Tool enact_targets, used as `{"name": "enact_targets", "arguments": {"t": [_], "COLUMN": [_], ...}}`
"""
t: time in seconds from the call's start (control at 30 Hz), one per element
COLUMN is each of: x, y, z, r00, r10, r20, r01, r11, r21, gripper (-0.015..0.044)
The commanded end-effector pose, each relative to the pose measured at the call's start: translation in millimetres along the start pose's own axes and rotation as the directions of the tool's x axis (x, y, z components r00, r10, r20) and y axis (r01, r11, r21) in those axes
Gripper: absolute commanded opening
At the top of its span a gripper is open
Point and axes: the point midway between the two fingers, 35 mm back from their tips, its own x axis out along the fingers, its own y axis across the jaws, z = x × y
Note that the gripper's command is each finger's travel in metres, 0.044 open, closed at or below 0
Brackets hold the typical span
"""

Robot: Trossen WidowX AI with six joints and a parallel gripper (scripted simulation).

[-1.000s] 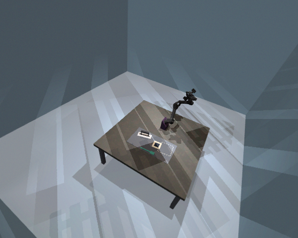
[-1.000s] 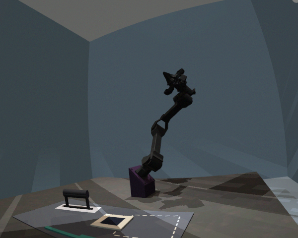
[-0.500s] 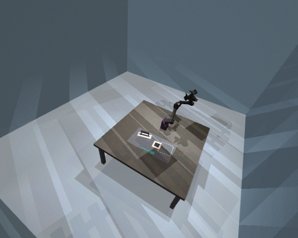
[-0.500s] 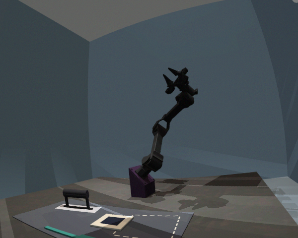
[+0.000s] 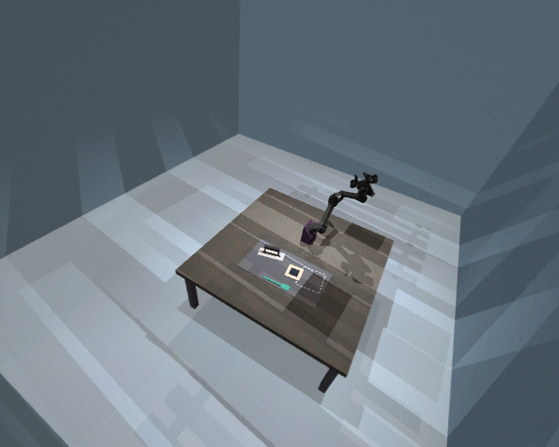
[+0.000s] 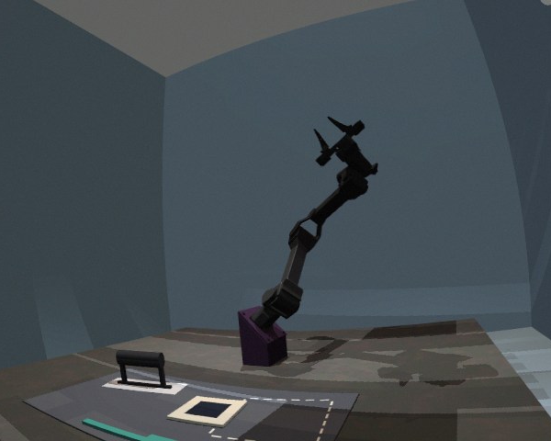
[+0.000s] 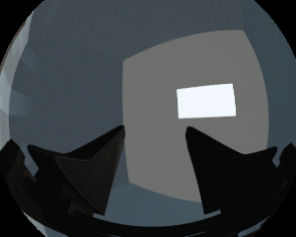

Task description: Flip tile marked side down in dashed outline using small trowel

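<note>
As fingers [image 5: 354,182] [image 6: 320,141] gape, the tile [image 5: 293,272] [image 6: 207,409] straddles the outline [image 5: 324,278] [image 6: 331,403].

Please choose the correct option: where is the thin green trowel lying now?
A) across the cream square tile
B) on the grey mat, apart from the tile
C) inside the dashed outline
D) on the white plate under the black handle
B: the thin green trowel lies on the grey mat, with mat surface showing between it and the cream square tile.

bench [image 5: 231,240] [image 6: 503,393] looks like rough brownish wood tbh, trowel [image 5: 276,282] [image 6: 114,429] reads as smooth matt green plastic
</note>
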Motion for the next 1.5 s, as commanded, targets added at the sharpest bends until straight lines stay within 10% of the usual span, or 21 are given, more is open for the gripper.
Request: {"name": "enact_targets", "arguments": {"t": [0.0, 1.47], "x": [-3.0, -37.0], "y": [-16.8, -93.1], "z": [23.9, 143.7], "r00": [0.999, 0.925], "r10": [-0.045, -0.36], "r20": [-0.015, -0.125], "r01": [0.043, 0.057], "r11": [0.993, 0.456], "r21": [-0.108, -0.888], "gripper": [0.027, 0.027]}}
